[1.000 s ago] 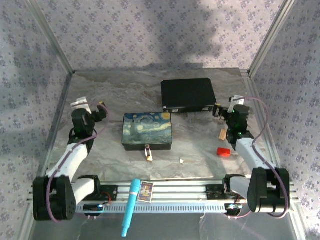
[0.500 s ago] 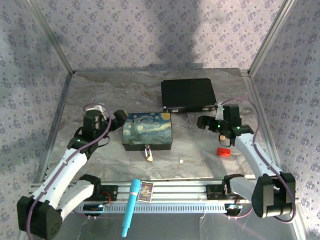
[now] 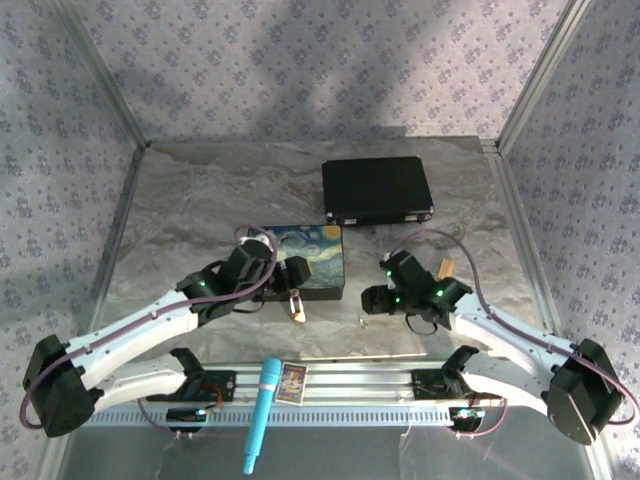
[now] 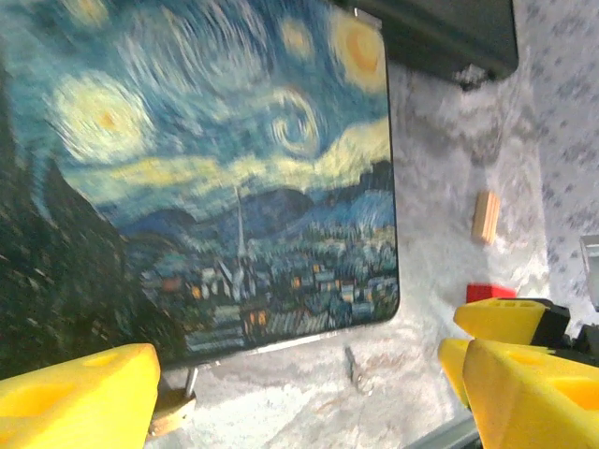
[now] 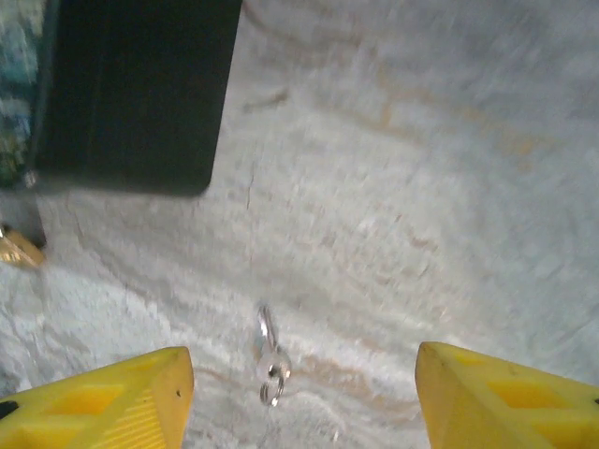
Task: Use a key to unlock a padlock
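The small brass padlock [image 3: 298,308] hangs from the clasp at the front of the starry-night box [image 3: 305,248]. In the left wrist view the padlock [image 4: 170,412] sits by my left finger. The tiny silvery key [image 3: 362,321] lies flat on the table to the padlock's right. My left gripper [image 3: 287,278] is open over the box's front edge, just above the padlock; its jaws [image 4: 299,412] are wide apart and hold nothing. My right gripper [image 3: 372,299] hovers open just right of the key. The key [image 5: 271,359] lies between its spread fingers [image 5: 304,402], untouched. The padlock [image 5: 19,248] peeks in at left.
A black case [image 3: 377,190] lies behind the box. A small wooden block [image 3: 446,267] sits beside the right arm, and a red object [image 4: 487,292] lies near it. A blue pen [image 3: 262,412] and a small card [image 3: 291,381] rest on the front rail.
Both arms have swung in from the table's sides toward the front of the box. The left gripper now sits over the padlock. The right has dropped beside the key.
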